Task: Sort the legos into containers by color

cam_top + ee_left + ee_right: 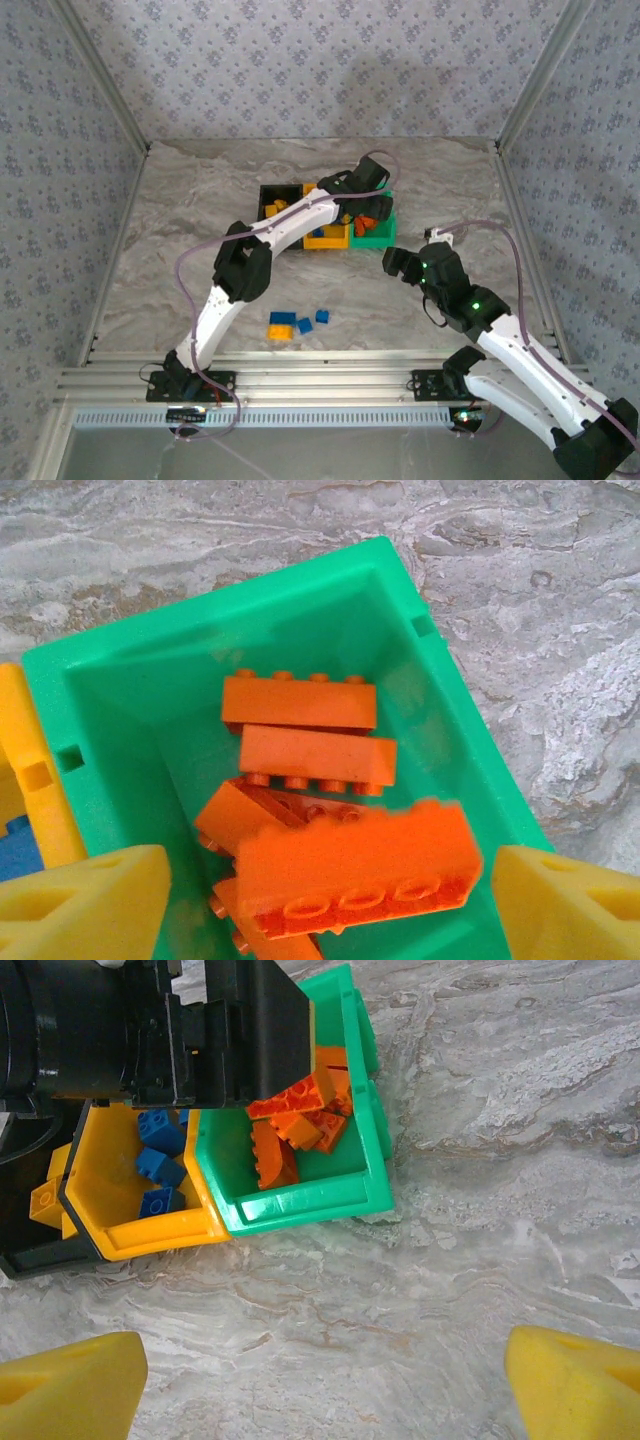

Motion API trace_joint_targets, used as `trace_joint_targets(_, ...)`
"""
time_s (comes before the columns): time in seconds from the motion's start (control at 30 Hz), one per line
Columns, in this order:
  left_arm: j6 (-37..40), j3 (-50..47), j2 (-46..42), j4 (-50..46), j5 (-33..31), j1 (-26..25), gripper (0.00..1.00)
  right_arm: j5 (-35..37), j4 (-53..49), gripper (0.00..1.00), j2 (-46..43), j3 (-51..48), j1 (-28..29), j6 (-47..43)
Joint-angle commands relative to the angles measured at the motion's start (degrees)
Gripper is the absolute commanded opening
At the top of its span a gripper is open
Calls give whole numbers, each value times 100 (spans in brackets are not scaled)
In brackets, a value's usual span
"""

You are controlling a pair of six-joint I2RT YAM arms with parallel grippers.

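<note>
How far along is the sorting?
Sorted: yellow bricks in the black bin, blue bricks in the yellow bin, orange bricks in the green bin. In hand: the open left gripper over that bin, an orange brick beneath it. Left: three blue bricks, one yellow brick on the table.

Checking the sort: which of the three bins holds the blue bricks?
The yellow-orange middle bin, with blue bricks inside; the green bin holds red-orange ones, the black bin yellow ones.
</note>
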Motion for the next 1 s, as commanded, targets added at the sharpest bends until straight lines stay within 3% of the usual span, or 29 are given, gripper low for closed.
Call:
trace_joint_targets(0.0,-101,273,-103,-107,123,1,88,-86,-41,94,1,-75,-45,71)
trace_joint_targets(0.17,-252,-698,-1022,420,242,-2,100,-562,85,95,198,-73,-29,-35)
trace_joint_targets(0.3,-453,-2620,-2426,1225,164,26,100,-1101,305,95,530,-113,200,-239)
trace_joint_targets(0.47,-769,-5157,-4407,1856,-249,40,100,-1281,631,95,1295,-96,1058,-455)
trace_joint_targets(0.77,-1601,-8149,-7320,1070,-739,32,100,-1185,941,93,3401,569,2642,-802)
trace_joint_targets(0.97,-2083,-9045,-8404,626,-745,35,100,-1083,1036,91,4083,859,2897,-772)
